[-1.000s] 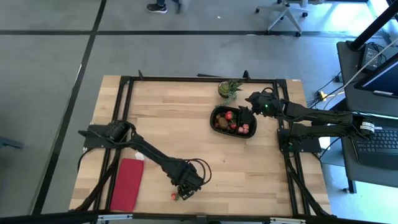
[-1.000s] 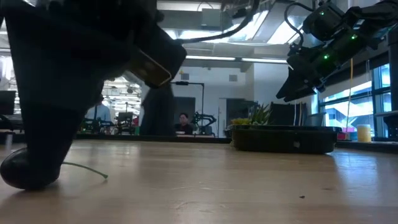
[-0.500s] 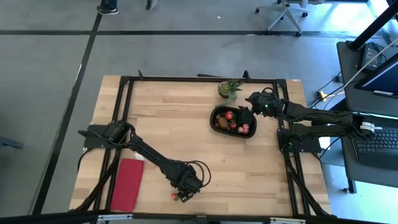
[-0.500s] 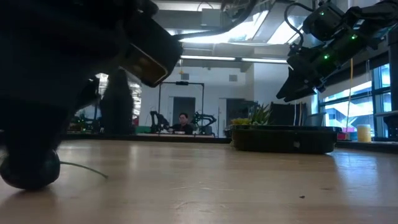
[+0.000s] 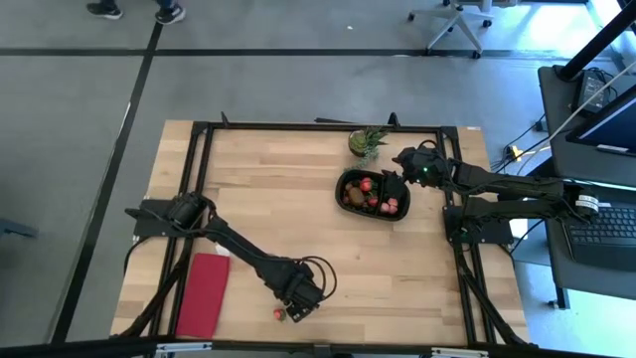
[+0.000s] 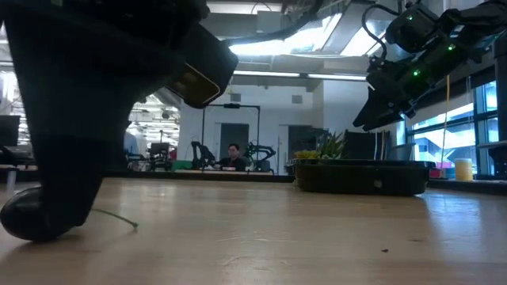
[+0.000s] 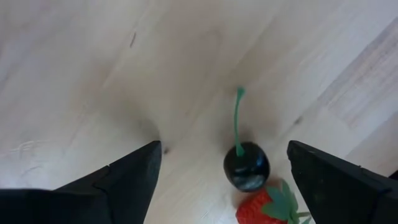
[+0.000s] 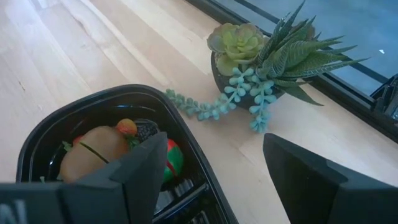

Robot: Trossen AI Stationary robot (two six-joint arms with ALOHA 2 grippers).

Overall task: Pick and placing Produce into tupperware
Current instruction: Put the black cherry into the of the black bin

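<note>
A: Item 1, left gripper. We've got it low at the near edge of the tabletop, fingers spread wide, nothing gripped between them. Item 2, the cherry: dark, green stem, lying on the wood betw. the fingers, closer to one of them. Item 3, a strawberry, touching the cherry.

B: What's changed vs. a sec ago?

A: Barely anything. The left arm wobbled a little over the spot; both sets of fingers kept the same spread. Cherry and strawberry haven't budged. We read that as lining up, grasp not yet made.

B: Item 4?

A: Right gripper, hanging over the right end of the tupperware, partly open, holding nothing. Waiting, we'd say.

B: Tupperware contents?

A: Black oval tub, far right of centre, just near of the potted plant. Several produce pieces already in, red and brown. Red cloth near left, irrelevant.

B: So what's outstanding?

A: The two pcs at the near edge, well apart from the tub. Long carry once we grip.
</note>
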